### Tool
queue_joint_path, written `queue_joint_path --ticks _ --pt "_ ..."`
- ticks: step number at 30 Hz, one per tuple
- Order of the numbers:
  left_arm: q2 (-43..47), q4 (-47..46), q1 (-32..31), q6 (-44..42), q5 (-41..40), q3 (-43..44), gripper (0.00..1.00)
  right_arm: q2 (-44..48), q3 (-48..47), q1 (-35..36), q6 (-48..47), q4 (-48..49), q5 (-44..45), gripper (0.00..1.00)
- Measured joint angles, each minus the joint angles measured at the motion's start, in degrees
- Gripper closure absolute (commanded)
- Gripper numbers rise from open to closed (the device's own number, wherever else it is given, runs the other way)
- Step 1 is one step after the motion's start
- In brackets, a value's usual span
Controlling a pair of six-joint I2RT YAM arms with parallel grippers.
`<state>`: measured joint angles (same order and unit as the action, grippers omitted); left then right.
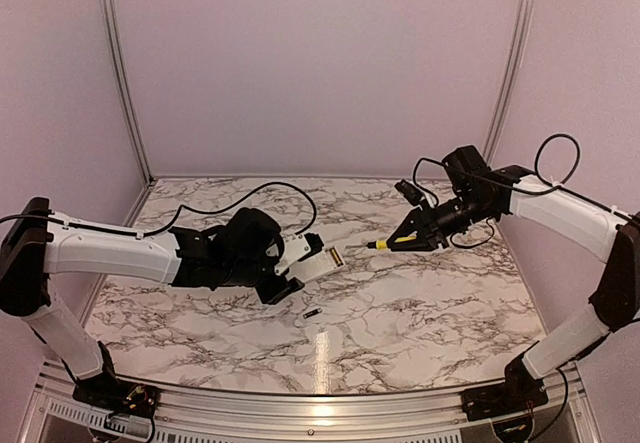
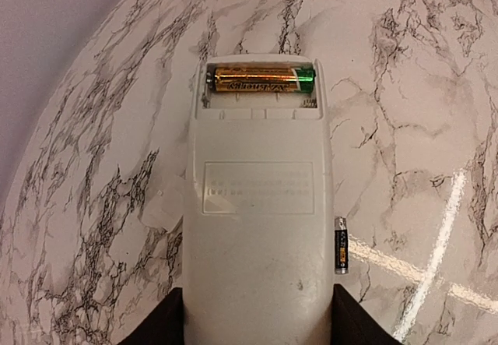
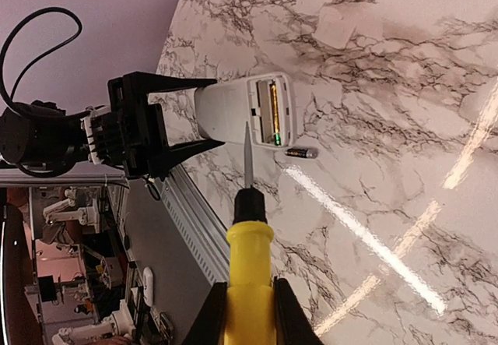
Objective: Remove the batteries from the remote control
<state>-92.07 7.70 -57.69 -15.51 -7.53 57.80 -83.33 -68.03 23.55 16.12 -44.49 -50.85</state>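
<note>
My left gripper (image 2: 257, 325) is shut on the white remote control (image 2: 257, 205), holding it above the table by its near end, recess face up. A gold battery (image 2: 261, 80) lies in the open recess at the far end. A dark battery with a pale end (image 2: 341, 244) lies loose on the marble, beside the remote. My right gripper (image 3: 249, 322) is shut on the handle of a yellow screwdriver (image 3: 250, 271). Its blade points at the remote (image 3: 233, 111), the tip close to the recess with the gold battery (image 3: 274, 113). The top view shows the remote (image 1: 318, 263) and the screwdriver (image 1: 395, 242) a short gap apart.
The marble table (image 1: 420, 303) has a metal rail along its near edge and pink walls on the other three sides. A pale flat translucent piece (image 3: 338, 26) lies on the marble beyond the remote. The loose battery (image 1: 312, 314) sits just in front of the left gripper (image 1: 295, 268).
</note>
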Motion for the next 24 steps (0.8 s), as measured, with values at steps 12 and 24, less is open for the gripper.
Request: queue_joint_path --ticks 12,24 --pt "-7.3 10.73 -0.02 6.34 -1.09 10.12 1.0 -1.88 -12.15 7.48 2.71 -7.63 20.83 1.0" --pt "-9.73 16.17 -0.07 9.4 -1.99 11.89 1.0 -8.61 -18.01 12.46 3.58 -14.86 31.95 1.0"
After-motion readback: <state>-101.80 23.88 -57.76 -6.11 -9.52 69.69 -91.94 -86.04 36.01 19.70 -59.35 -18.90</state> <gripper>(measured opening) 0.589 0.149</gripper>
